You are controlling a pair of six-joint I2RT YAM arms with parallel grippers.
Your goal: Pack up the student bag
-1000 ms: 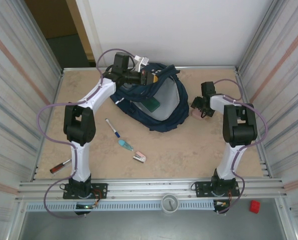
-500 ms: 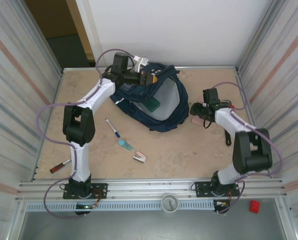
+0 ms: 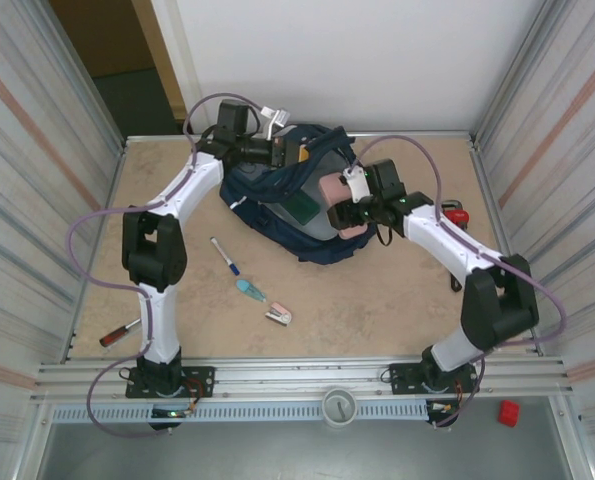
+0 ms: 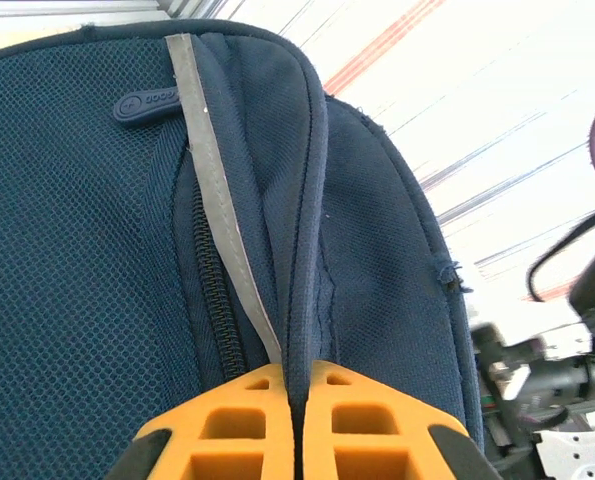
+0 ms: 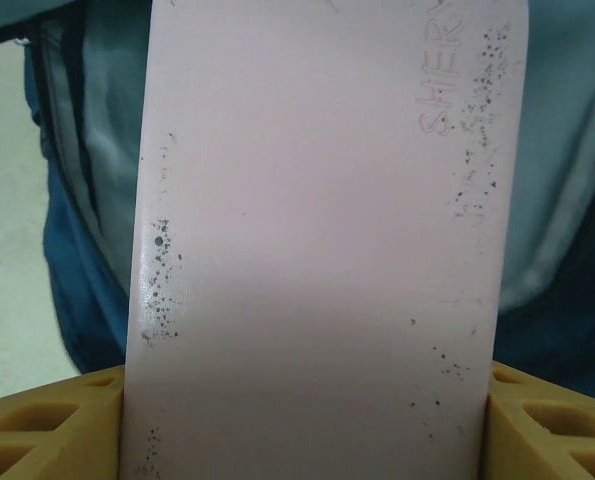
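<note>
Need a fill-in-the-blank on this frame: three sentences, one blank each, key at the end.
1. The left hand is shut on a fold of the student bag, while the right hand holds a flat ___ block over the bag's opening.
2. The screwdriver has a ___ handle.
3. The pen lies outside the bag, on the ___.

Missing words: pink; red; table

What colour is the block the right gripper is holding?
The block is pale pink with dark specks, clearest in the right wrist view.
</note>
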